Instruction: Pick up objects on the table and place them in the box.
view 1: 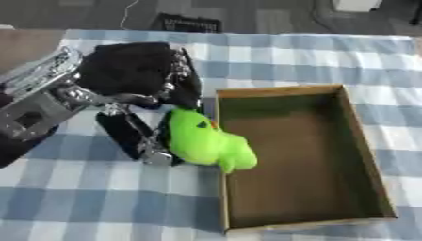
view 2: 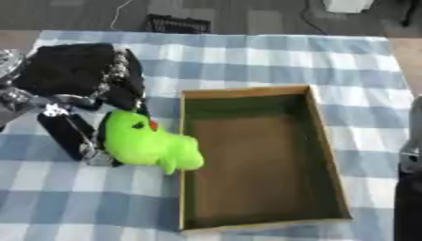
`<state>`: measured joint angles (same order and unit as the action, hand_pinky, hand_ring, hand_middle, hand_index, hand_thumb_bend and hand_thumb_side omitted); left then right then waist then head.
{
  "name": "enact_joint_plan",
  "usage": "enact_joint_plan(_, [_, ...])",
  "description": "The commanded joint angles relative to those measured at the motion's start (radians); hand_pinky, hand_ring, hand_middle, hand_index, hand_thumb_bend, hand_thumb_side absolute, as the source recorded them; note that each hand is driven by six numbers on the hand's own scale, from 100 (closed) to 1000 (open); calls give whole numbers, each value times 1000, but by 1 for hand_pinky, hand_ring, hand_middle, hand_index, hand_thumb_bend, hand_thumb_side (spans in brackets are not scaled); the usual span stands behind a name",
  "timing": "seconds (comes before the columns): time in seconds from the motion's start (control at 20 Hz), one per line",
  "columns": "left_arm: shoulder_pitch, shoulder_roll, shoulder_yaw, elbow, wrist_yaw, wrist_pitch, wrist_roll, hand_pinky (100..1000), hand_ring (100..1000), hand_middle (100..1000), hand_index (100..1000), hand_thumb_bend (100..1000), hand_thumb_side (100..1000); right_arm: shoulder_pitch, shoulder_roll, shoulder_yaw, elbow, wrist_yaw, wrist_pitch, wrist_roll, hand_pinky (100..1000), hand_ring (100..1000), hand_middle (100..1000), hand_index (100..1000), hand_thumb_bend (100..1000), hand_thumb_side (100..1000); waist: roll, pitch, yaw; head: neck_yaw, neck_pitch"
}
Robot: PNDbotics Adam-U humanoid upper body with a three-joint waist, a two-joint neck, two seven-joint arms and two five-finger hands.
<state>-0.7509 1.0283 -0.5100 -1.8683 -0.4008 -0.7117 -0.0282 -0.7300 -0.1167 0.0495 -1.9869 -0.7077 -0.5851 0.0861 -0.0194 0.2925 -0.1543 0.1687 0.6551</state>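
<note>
The left hand (view 1: 136, 101) comes in from the left over the checked worktop (view 1: 82, 197), its black palm above and its thumb and fingers curled down around a bright green plush toy (view 1: 206, 141). The toy sits under and just to the right of that hand, pinched at its left side, with its right end hanging over the left wall of the box (view 1: 362, 141). It looks lifted or half dragged rather than resting flat, though I cannot tell for certain.

So the pick appears done and the placing is not. The box interior shows nothing inside it yet, and the toy is only at its rim. No other loose object shows on the cloth.

The right hand's state cannot be told; only a dark strip of arm (view 2: 408, 188) shows at the right edge.
</note>
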Motion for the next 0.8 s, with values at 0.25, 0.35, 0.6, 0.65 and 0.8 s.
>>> enact_joint_plan(0.25, [-91,-54,-20,32,3,-30,-42,100,100,100,208,100,605,-32,18,-1,-13,-10,8,-15,553,463,473,674,100,702,16,-17,-28,-7,-53])
enact_joint_plan(0.35, [-113,-71,-13,58,-24,-43,-25,100,100,100,204,100,606,-43,29,-2,-13,-12,13,-23,554,463,472,674,100,703,23,-12,-38,-11,-67])
enact_joint_plan(0.6, [-130,-102,12,145,-129,-71,75,100,100,100,209,100,608,-82,55,-5,-13,-18,22,-44,555,461,471,674,100,707,42,9,-68,-26,-137])
enact_joint_plan(0.65, [-131,-108,18,166,-156,-76,99,100,100,100,211,100,607,-90,61,-5,-13,-19,24,-47,555,461,470,674,100,707,47,15,-74,-32,-160])
enact_joint_plan(0.8, [-135,-126,30,231,-226,-90,164,100,100,100,237,100,613,-112,76,-4,-13,-21,33,-53,558,462,469,676,100,708,57,33,-89,-47,-215])
